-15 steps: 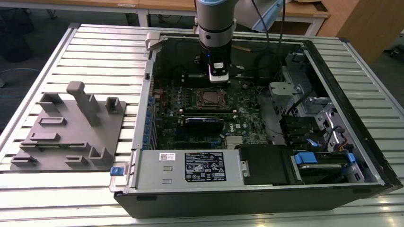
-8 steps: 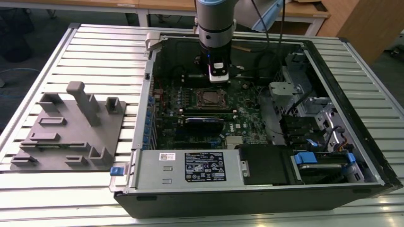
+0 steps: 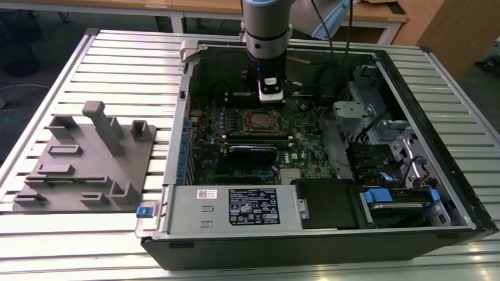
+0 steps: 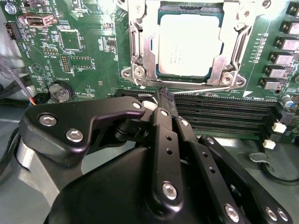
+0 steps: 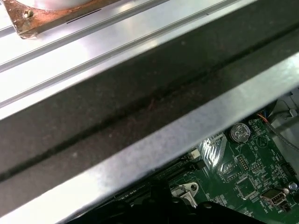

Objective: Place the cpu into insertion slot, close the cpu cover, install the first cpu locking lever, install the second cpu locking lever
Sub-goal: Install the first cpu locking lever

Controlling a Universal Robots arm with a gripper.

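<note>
1. In the exterior view an open computer case lies on its side on a slatted metal bench. A grey moulded fixture stands on the bench at the exterior view's left, well apart from the work.
2. Inside the case, a labelled metal power-supply box lies along the near wall. Drive bays with blue tabs crowd the exterior view's right. Wooden desks stand behind the bench.
3. The arm comes straight down into the case. Its gripper hangs just beyond the insertion slot on the green circuit board.
4. In the second wrist view the cpu sits flat in the socket, its dull metal top showing through the window of the cpu cover, which lies down around it.
5. A thin wire locking lever runs along the socket's near edge. The gripper has its black fingers drawn together with no gap at the tips, which touch that lever. Whether they pinch it I cannot tell.
6. Long black memory slots lie just beside the tips, and a coin cell sits on the board to one side.
7. In the first wrist view the case's bright metal edge and a dark band cross the frame, with bench slats beyond. A corner of the board with the coin cell shows below.
</note>
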